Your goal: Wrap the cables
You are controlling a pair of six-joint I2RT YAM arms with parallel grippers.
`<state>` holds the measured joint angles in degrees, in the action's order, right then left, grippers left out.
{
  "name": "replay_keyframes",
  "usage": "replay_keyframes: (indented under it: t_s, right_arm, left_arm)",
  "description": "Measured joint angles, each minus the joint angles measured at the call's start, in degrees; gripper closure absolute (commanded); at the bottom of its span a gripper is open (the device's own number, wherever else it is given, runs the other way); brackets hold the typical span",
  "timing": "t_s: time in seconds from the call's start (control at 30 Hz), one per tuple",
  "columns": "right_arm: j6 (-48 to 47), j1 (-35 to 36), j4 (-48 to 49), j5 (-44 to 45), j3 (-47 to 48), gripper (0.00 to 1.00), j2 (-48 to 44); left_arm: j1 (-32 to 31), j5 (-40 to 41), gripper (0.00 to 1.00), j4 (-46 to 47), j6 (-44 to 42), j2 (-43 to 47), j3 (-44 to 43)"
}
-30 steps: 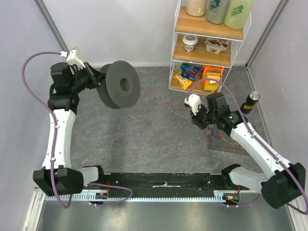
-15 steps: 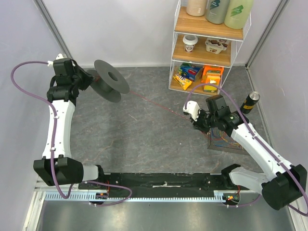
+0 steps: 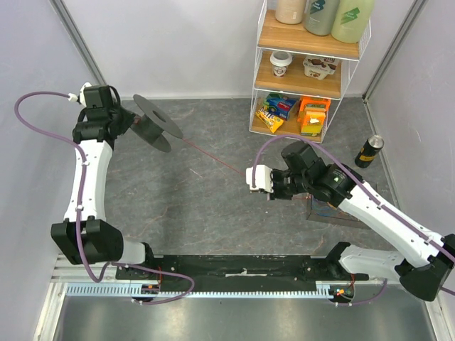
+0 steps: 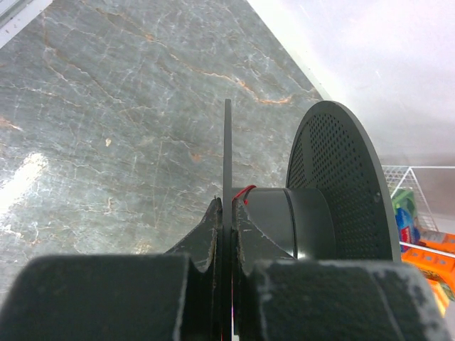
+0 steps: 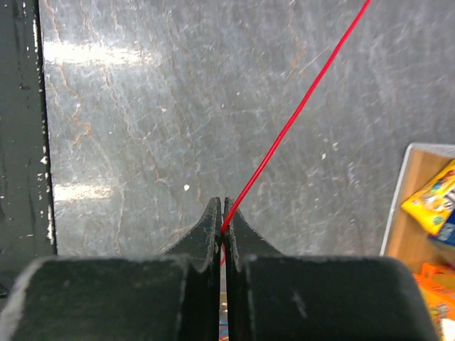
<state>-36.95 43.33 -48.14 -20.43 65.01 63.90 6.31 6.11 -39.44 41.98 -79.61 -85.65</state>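
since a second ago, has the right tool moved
Yes. In the top view the right tool has shifted left and a little nearer, away from the wire shelf, shut on the red cable.

Grey marbled table [image 3: 213,206], wire rack [image 3: 302,80], black can [image 3: 370,150], tray [image 3: 316,215] of cables [image 3: 326,207]
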Motion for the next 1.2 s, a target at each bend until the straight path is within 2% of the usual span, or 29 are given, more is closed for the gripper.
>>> replay_keyframes:
  t_s: [0.33, 0.63, 0.9, 1.2]
  right_arm:
    - [-5.7, 5.9, -0.7, 4.0, 9.2, 1.00, 1.8]
    - [-9.6, 12.1, -1.0, 8.8, 15.7, 1.00, 5.9]
    - [-9.6, 12.8, 1.2, 12.6, 21.4, 1.00, 8.3]
    - [-6.2, 12.8, 6.1, 14.1, 26.9, 1.00, 11.4]
  left_arm:
    - [-0.9, 1.4, 0.98, 0.3, -5.7, -3.3, 0.0]
    - [-6.3, 6.7, 0.98, 3.7, -12.6, -6.1, 1.2]
    - [-13.0, 11.4, 0.98, 8.5, -20.1, -7.1, 6.8]
    - [-19.0, 13.5, 0.98, 13.4, -24.7, -7.0, 10.2]
